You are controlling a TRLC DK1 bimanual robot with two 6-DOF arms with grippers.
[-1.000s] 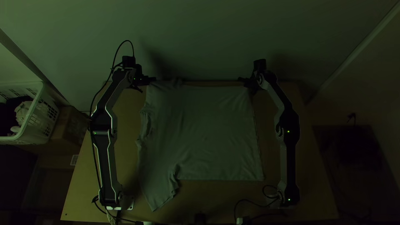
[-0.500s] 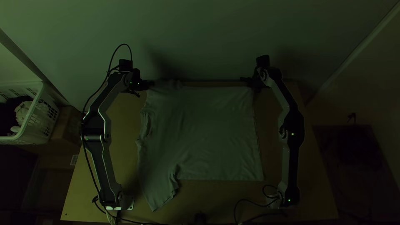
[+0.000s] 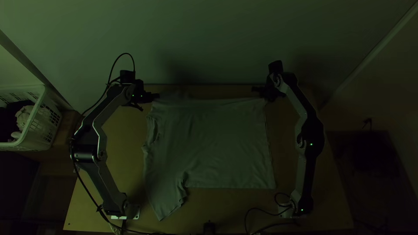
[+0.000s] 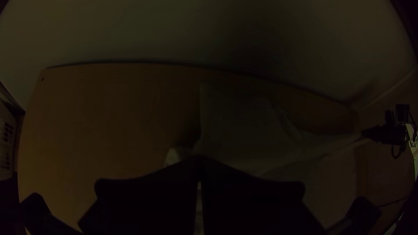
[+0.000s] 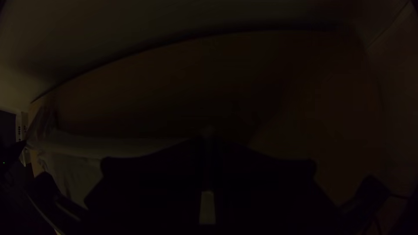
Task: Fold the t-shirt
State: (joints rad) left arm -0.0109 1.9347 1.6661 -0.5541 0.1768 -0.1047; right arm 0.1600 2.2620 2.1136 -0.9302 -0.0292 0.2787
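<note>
Left gripper [image 3: 152,100], two wide flat black fingers, closed on the far neck-side part of the t-shirt; in the left wrist view the fingers stand almost together, pale cloth showing at their tips. Right gripper [image 3: 264,96], of the same pattern, closed on the far hem-side corner of the garment; the fingers stand nearly together in its own wrist view, cloth running in from one side.

Pale grey-green short-sleeved t-shirt [image 3: 217,143], soft fabric, spread over the middle of the table between the two arms; far edge drawn in a nearly straight line from gripper to gripper; some cloth lying beyond that line, near the left gripper; neck side toward the left arm, rumpled; hem toward the right arm, nearly straight; one sleeve pointing to the near edge, its border crumpled.

Light wooden table [image 3: 126,150], bare between shirt and left arm; small black object [image 3: 209,228] at the near edge, midway; black cable [image 3: 261,212] looped by the right arm's base.

Pale wall [image 3: 209,39] behind the far edge; white slotted plastic basket [image 3: 44,92] beyond the table's left side, holding light cloth [image 3: 23,117] and dark cloth [image 3: 8,122]; brown box [image 3: 66,126] beside it.
</note>
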